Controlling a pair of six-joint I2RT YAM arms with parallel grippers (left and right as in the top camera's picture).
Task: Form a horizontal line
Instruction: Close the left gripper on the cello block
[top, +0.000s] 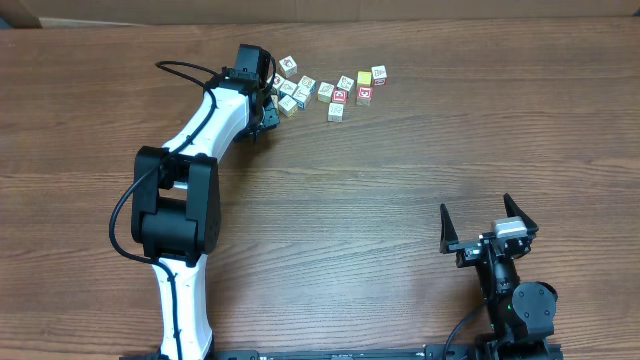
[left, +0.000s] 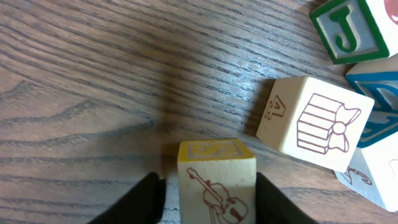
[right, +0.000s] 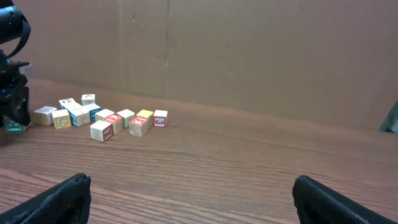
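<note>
My left gripper (left: 210, 190) straddled the violin block (left: 216, 171), not yet clamped, ready to carry it. The horizontal line (top: 364, 78) lay well apart from that block, beyond the loose cluster (top: 298, 90).

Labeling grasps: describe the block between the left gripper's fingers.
At the far side of the table, the left gripper meets the left end of the block cluster. Between its fingers sits the violin block: cream face, dark-red violin, yellow-bordered top. The neighbouring block shows a ribboned gift box instead.
</note>
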